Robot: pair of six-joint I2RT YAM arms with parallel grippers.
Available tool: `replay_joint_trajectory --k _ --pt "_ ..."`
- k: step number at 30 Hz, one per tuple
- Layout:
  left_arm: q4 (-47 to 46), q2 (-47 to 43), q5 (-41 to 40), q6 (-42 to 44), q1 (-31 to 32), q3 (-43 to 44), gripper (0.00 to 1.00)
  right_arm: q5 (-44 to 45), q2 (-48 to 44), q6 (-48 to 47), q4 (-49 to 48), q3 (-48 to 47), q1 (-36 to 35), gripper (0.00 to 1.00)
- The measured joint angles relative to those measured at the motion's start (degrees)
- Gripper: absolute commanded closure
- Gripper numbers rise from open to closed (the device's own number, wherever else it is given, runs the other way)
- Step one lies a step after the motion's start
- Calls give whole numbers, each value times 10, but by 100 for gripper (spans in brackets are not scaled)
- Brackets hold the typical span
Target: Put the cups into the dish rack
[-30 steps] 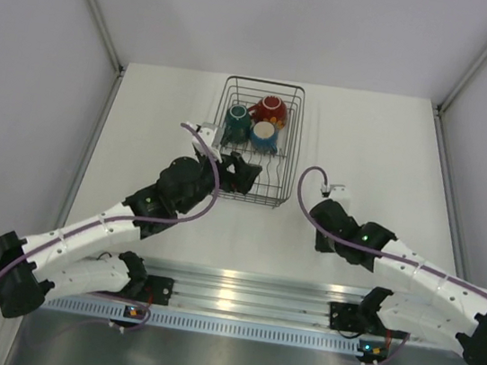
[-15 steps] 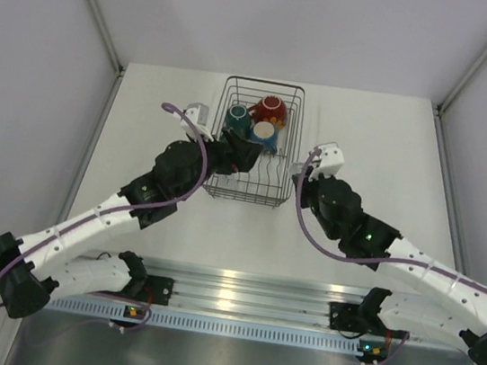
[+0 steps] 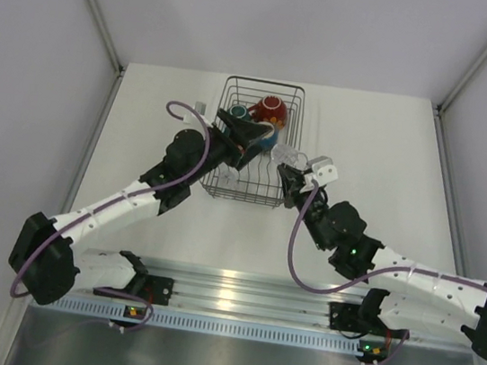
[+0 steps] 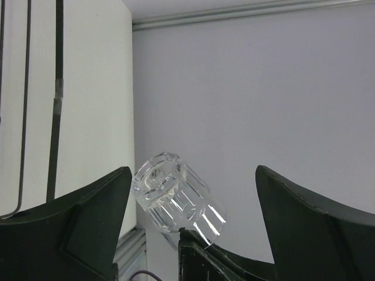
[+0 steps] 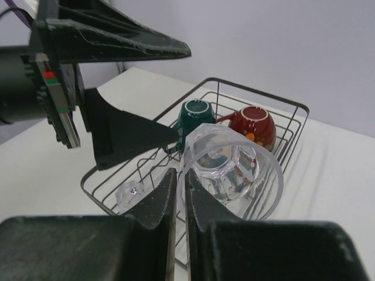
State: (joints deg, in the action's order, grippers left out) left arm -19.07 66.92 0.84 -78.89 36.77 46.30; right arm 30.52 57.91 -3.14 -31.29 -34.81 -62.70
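The right fingers point(image 5: 167, 199) are pressed almost together, pinching the wall of a clear glass point(image 5: 231, 170) at its rim. The glass hangs tilted in the air with its mouth toward the wrist camera. From above, the glass point(image 3: 285, 157) is over the right edge of the rack point(image 3: 267, 82), clear of the counter point(image 3: 375, 147), and the right fingers point(image 3: 291, 178) reach in from the near right. The left fingers point(image 4: 94, 216) are spread wide and hold nothing. In the left wrist view the glass point(image 4: 176, 199) shows in the gap between them, touching neither, with a dark tip of the right fingers under it. From above, the left fingers point(image 3: 237, 132) hover over the middle of the rack, near the right arm's tip. At the rack's far end the teal mug point(image 5: 196, 117) and the red cup point(image 5: 252, 126) stand side by side. The blue cup point(image 3: 269, 137) is just in front of the red cup, partly hidden by the left fingers. A second glass point(image 5: 129, 192) rests on the wires at the rack's near end.
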Motion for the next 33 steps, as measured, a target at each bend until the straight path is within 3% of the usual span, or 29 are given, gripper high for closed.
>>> replay_joint_trajectory --k 10,21,28,33 --pt "-42 61 61 -141 1 -2 8 -9 33 -59 -115 7 -8 100" --pt "-69 62 57 -198 20 -2 9 -14 51 -63 -141 12 -9 100" --pt "-85 92 56 -216 27 -2 20 -16 51 -63 -146 16 -9 100" --pt "-92 108 56 -222 27 -2 45 -17 51 -63 -148 27 -9 100"
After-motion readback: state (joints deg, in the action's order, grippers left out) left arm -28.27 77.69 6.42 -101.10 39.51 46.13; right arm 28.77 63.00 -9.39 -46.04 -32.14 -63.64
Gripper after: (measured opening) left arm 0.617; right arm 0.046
